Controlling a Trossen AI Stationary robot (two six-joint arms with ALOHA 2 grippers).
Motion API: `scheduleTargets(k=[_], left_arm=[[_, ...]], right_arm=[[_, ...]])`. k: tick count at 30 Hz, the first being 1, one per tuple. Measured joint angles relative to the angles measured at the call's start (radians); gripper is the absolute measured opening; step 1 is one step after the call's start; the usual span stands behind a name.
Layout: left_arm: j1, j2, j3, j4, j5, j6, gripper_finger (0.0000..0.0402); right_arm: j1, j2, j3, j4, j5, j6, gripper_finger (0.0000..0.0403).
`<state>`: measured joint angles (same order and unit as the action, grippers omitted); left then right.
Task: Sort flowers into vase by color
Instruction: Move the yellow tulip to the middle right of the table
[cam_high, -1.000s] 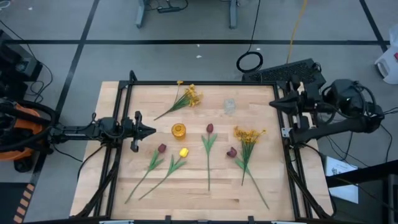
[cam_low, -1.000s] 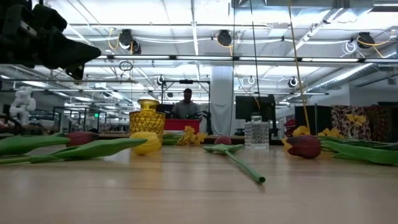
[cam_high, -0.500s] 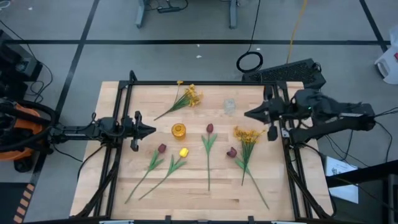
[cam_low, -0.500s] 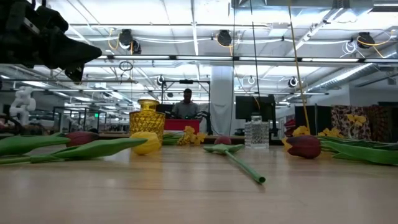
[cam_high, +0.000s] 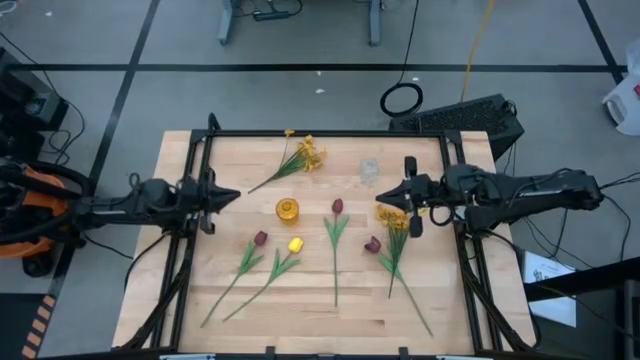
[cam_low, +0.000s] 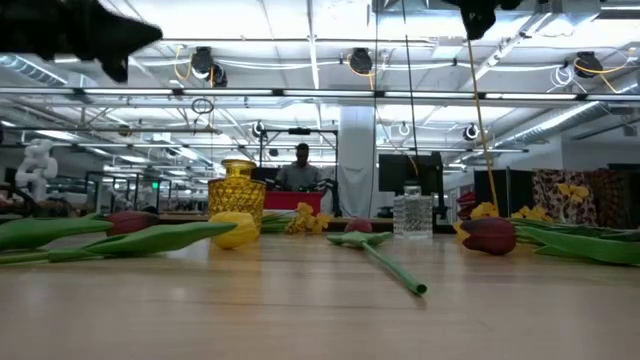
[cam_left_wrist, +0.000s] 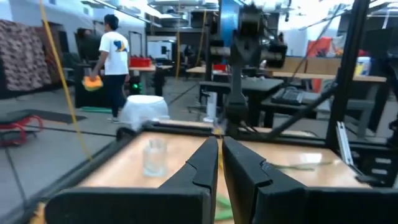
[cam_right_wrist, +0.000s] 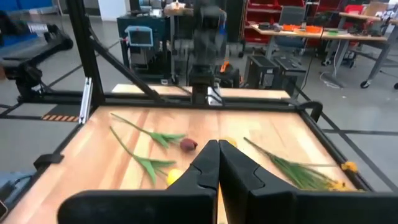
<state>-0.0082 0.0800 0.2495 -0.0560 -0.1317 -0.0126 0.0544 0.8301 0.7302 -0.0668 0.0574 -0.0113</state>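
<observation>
Currently right gripper (cam_high: 381, 193), fingers together and empty, hangs above the yellow blossom spray (cam_high: 398, 218). Left gripper (cam_high: 236, 196) nearly closed, empty, at the table's (cam_high: 300, 310) left edge.

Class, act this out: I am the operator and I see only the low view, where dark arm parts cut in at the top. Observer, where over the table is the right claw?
Observer: The right claw is shut and empty, its tip over the blossoms of the yellow spray on the table's right side.
Operator: And the left claw?
Observer: The left claw holds nothing and sits at the table's left edge, level with the yellow vase but apart from it.
</observation>
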Motion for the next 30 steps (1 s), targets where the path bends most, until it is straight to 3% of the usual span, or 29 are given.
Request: scheduleTargets(k=[5, 17, 23, 30], left_arm=[[0.000, 0.148, 0.226, -0.110, -0.028, 0.054, 0.0032], [-0.013, 0.463, 0.650, -0.127, -0.004, 0.210, 0.0032], [-0.017, 0.602, 0.756, -0.292, -0.009, 0.149, 0.0032], [-0.017, 0.726, 0.762, -0.350, -0.002, 0.017, 0.0032]], right_arm=[[0.000, 0.020, -0.055, 0.021, 0.000, 0.019, 0.0000], [0.000, 0.082, -0.143, 0.050, 0.000, 0.056, 0.0000], [0.000, 0.126, -0.164, 0.050, 0.000, 0.079, 0.0000], [0.000, 0.194, -0.166, 0.085, -0.001, 0.079, 0.0000]])
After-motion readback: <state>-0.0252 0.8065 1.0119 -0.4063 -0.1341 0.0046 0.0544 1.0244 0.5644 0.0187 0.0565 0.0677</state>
